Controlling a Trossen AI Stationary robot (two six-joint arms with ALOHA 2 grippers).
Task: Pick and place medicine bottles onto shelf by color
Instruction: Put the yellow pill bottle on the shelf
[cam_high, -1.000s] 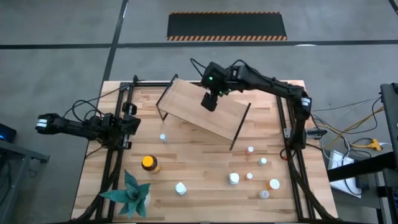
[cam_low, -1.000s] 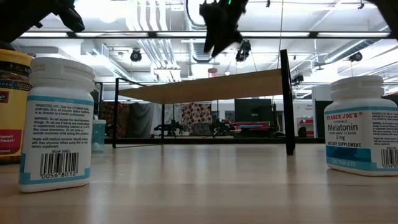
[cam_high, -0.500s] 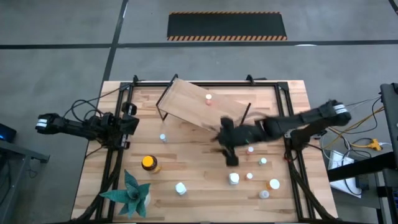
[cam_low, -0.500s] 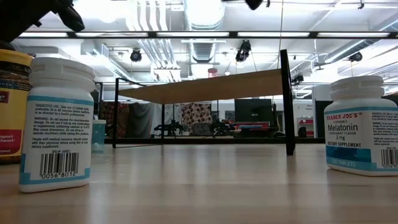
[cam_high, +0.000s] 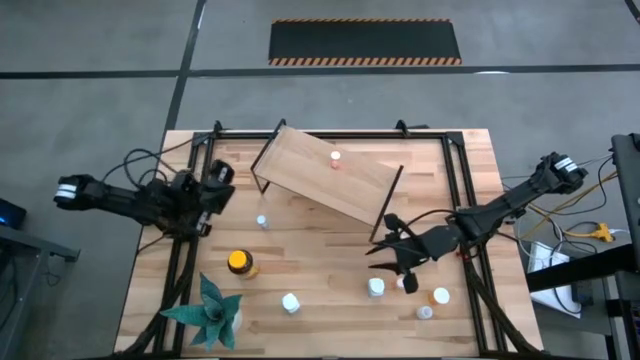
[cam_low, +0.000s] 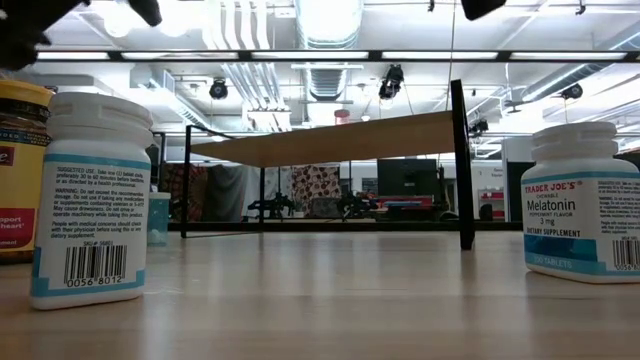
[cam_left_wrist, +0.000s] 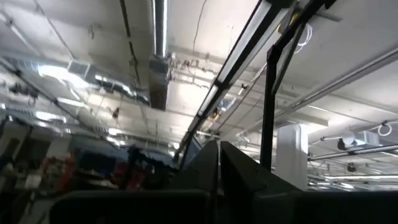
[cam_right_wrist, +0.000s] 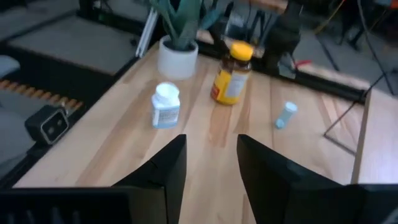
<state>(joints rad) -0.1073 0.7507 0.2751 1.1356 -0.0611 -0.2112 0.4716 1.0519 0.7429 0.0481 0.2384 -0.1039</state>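
Note:
The light wooden shelf (cam_high: 325, 180) stands at the table's far middle on thin black legs; it also shows in the low view (cam_low: 330, 138). One tiny white-capped pink bottle (cam_high: 335, 158) stands on it. On the table stand a teal-capped bottle (cam_high: 262, 221), the amber bottle with a yellow cap (cam_high: 239, 263), a white bottle (cam_high: 290, 302), another white bottle (cam_high: 376, 287), a white-capped orange bottle (cam_high: 441, 296) and a pale-capped one (cam_high: 425, 312). My right gripper (cam_high: 380, 243) is open and empty, well above the table just near of the shelf's right leg; its fingers show in the right wrist view (cam_right_wrist: 211, 168). My left gripper (cam_high: 215, 185) waits at the table's left edge, shut.
A green spiky paper plant (cam_high: 212, 312) in a white pot stands at the near left corner. Black frame rails (cam_high: 185, 250) run along the table's left and right sides. Bare wood lies between the amber bottle and my right gripper.
My right gripper has gone from above the shelf toward the table's near right and down, well above the bottles there. A white-capped pink bottle now stands on the shelf where the gripper was. My left arm has shifted slightly at the left edge.

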